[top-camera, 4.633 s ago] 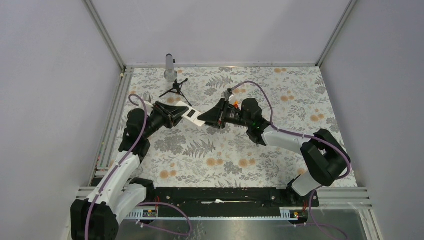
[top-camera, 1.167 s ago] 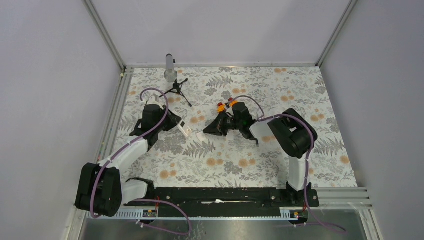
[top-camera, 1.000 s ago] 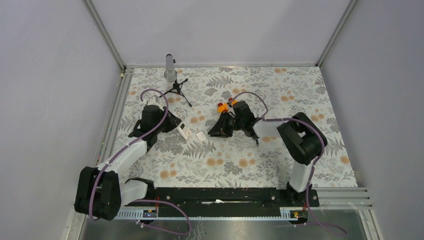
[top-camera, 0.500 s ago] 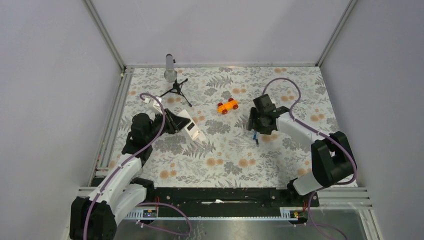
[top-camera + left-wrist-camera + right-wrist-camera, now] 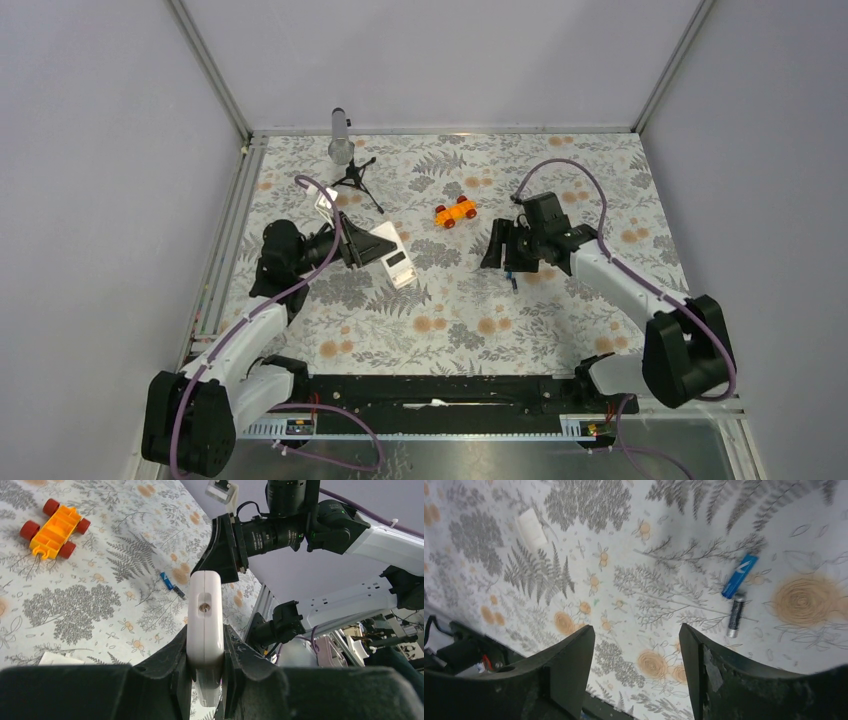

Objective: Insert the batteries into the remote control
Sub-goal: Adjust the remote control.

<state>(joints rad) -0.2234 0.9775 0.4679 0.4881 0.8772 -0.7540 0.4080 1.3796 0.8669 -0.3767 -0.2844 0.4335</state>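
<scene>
My left gripper [image 5: 370,246] is shut on the white remote control [image 5: 401,267] and holds it off the table, one end sticking out past the fingers. In the left wrist view the remote [image 5: 205,611] stands edge-on between the pads of the gripper [image 5: 206,652]. The two batteries [image 5: 513,277] lie on the mat just below my right gripper [image 5: 495,256], which is open and empty. In the right wrist view the blue battery [image 5: 739,575] and the dark battery [image 5: 736,615] lie end to end, ahead and to the right of the open gripper [image 5: 636,667].
An orange toy car [image 5: 455,212] sits behind the middle of the mat. A small tripod [image 5: 352,176] and a grey cylinder [image 5: 340,136] stand at the back left. The flat white cover piece [image 5: 532,528] lies on the mat below the remote.
My right gripper has left the remote and swung right to hover over the batteries. My left gripper kept the remote, turning it. The toy car is now uncovered.
</scene>
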